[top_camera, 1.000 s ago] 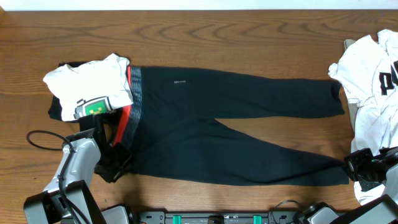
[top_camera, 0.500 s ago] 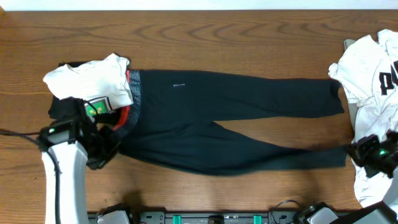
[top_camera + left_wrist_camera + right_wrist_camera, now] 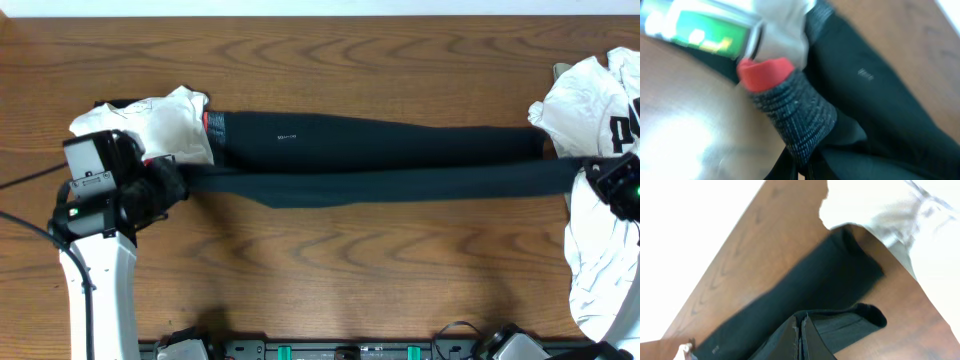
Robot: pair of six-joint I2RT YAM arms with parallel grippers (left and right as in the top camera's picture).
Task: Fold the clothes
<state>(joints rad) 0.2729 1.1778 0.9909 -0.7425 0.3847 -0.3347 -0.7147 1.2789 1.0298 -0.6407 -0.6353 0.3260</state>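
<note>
Pants (image 3: pixel 380 150) run left-right across the table (image 3: pixel 350 270), waistband (image 3: pixel 795 117) left, cuffs right. Near leg is pulled taut beside the far leg. White hip logo (image 3: pixel 288 135): unreadable. Left gripper (image 3: pixel 178 182) is clamped on the waistband end, right gripper (image 3: pixel 588 172) on the near cuff. Green-label T-shirt (image 3: pixel 160 125) overlaps the waistband. Right T-shirt (image 3: pixel 590 110): its black lettering is cut off.

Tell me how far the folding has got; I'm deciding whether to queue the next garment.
Done: the pants lie stretched straight along the table. In hand: the left gripper pinches the waistband and the right gripper the cuff, holding the near leg taut alongside the far leg, so the lengthwise fold looks about halfway. Left: lay that leg on the far one, then fold crosswise.
</note>
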